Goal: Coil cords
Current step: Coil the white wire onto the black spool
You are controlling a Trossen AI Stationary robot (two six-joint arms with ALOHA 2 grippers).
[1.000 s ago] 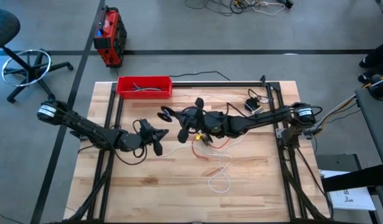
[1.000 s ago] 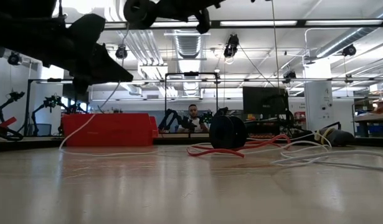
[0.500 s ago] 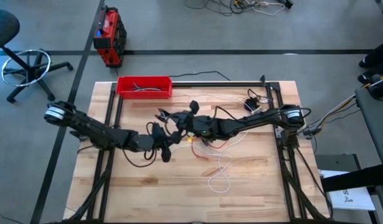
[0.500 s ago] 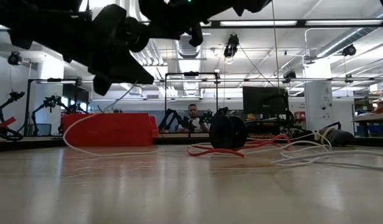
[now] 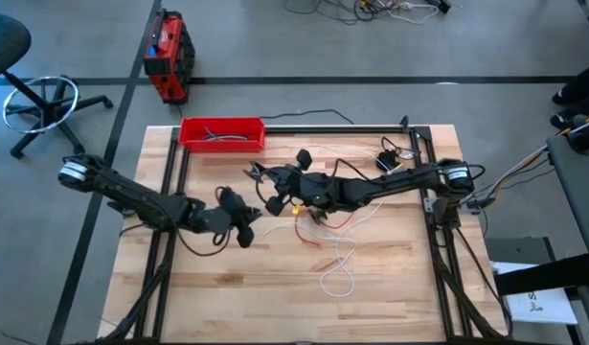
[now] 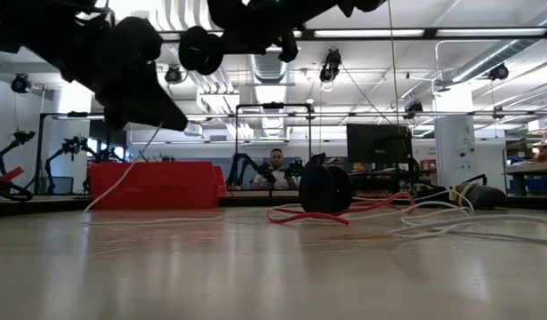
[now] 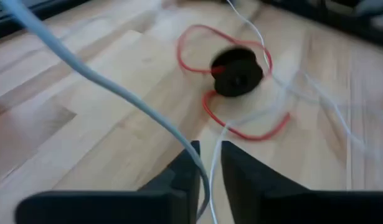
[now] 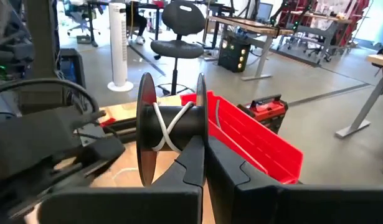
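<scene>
The white cord [image 5: 340,268] lies in loose loops on the wooden table, and part of it is wound on a black spool [image 8: 172,127]. My right gripper [image 8: 203,163], over the table's middle [image 5: 265,180], is shut on that spool. My left gripper [image 7: 207,180], just left of it [image 5: 243,232], is shut on the white cord and held above the table. The red cord [image 7: 241,127] lies curled around its black disc [image 7: 238,71] on the table below both grippers; the low view shows that disc [image 6: 325,188] standing on the wood. My left gripper pinches a single strand of the white cord [image 7: 202,167] between its two fingers, clear of the table. From the fingers the cord rises one way [image 7: 66,59] and hangs slack down to the wood [image 6: 113,188]. My right gripper pinches the rim of one of the spool's flanges [image 8: 201,134] between its two fingers. The spool is lifted clear of the table with its axle about level. A few crossed turns of white cord [image 8: 169,127] sit on its core.
A red tray [image 5: 222,133] holding short dark cables stands at the table's far left. A small black device with wires [image 5: 390,158] lies at the far right. More white cord [image 6: 451,220] trails over the right side of the table. Bare wood lies toward the near edge.
My left gripper, still shut on the white cord, swung toward the right gripper and then back toward the table's left edge, taking the cord's hanging stretch along. The red cord and its disc have stayed in place.
</scene>
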